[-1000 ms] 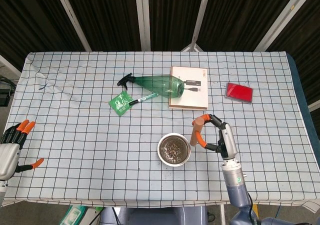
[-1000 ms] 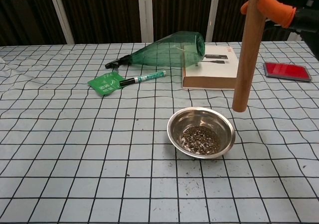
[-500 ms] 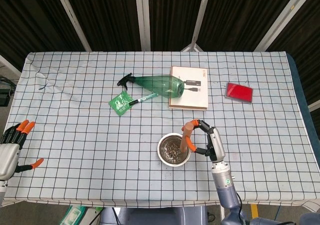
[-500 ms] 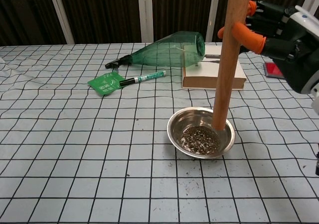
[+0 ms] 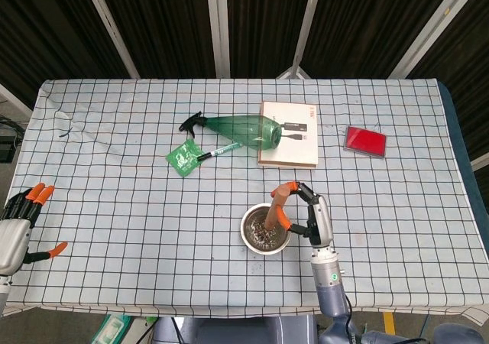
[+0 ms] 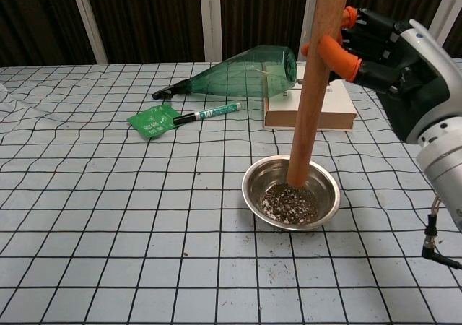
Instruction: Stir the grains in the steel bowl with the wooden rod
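Observation:
The steel bowl (image 5: 250, 239) (image 6: 328, 201) sits on the checked cloth near the table's front, with dark grains (image 6: 290, 202) in its bottom. The wooden rod (image 6: 312, 87) (image 5: 275, 206) stands nearly upright, and its lower end is down inside the bowl at the grains' far edge. My right hand (image 6: 375, 54) (image 5: 309, 211) grips the rod high up, just right of the bowl. My left hand (image 5: 21, 215) hangs off the table's left front corner with its fingers apart, holding nothing.
A green spray bottle (image 5: 233, 127) lies on its side at mid-table beside a white box (image 5: 289, 134). A green packet (image 5: 182, 157) and a marker (image 5: 217, 152) lie left of it. A red case (image 5: 365, 141) is at the right.
My right hand carried the rod leftward from beside the bowl's right rim and lowered its end into the bowl. The left hand stayed still.

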You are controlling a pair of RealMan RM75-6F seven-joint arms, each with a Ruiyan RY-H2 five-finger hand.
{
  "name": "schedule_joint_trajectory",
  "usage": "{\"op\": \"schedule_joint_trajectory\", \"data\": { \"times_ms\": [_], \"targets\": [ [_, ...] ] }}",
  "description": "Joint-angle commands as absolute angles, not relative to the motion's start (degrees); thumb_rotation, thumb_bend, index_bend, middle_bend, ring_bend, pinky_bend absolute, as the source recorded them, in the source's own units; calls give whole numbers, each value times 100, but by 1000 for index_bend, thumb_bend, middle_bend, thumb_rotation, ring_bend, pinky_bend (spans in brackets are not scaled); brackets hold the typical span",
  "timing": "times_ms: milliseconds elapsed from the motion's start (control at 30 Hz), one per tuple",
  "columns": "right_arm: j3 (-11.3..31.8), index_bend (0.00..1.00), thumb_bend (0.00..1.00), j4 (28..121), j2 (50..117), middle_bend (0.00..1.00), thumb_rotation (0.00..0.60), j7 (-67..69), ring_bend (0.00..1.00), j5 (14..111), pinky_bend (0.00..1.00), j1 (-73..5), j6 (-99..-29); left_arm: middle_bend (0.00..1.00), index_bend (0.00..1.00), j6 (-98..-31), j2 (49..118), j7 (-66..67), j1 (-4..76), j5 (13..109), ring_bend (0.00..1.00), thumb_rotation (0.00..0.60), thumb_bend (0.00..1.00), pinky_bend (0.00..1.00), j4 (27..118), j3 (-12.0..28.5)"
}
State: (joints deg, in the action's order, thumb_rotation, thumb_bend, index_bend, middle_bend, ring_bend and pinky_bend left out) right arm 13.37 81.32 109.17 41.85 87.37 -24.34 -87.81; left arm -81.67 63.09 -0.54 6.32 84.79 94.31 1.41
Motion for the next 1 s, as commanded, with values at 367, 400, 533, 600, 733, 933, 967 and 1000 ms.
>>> {"op": "schedule_joint_trajectory", "data": {
  "times_ms": [367,400,533,600,733,933,967,1000],
  "targets": [
    [1321,817,671,7348,11379,657,600,4345,517,8715,469,-2491,-8744,0,0,-8134,6301,-44,649,8466,0,600,56,0,9454,142],
    [1315,817,671,7303,11404,657,600,4348,517,8722,469,-2495,-8743,0,0,-8134,6302,-43,649,8467,0,600,57,0,9454,141],
    [1284,817,670,7159,11495,657,600,4360,517,8728,469,-2500,-8725,0,0,-8132,6303,-43,650,8464,0,600,57,0,9452,141],
    [1280,817,671,7098,11524,657,600,4354,518,8737,469,-2506,-8723,0,0,-8131,6302,-41,654,8462,0,600,57,0,9461,145],
    [1269,817,670,7003,11554,658,600,4351,517,8737,469,-2500,-8715,0,0,-8127,6298,-33,654,8458,0,600,56,0,9469,143],
    [1235,817,671,6923,11562,658,600,4347,517,8733,469,-2466,-8706,0,0,-8137,6299,-48,650,8477,0,600,56,0,9457,135],
    [1225,817,671,6916,11560,658,600,4340,517,8740,469,-2462,-8707,0,0,-8140,6299,-44,651,8480,0,600,56,0,9462,136],
    [1198,817,671,6910,11559,659,600,4337,517,8747,469,-2443,-8713,0,0,-8142,6299,-43,648,8478,0,600,56,0,9462,135]
  ]
}}
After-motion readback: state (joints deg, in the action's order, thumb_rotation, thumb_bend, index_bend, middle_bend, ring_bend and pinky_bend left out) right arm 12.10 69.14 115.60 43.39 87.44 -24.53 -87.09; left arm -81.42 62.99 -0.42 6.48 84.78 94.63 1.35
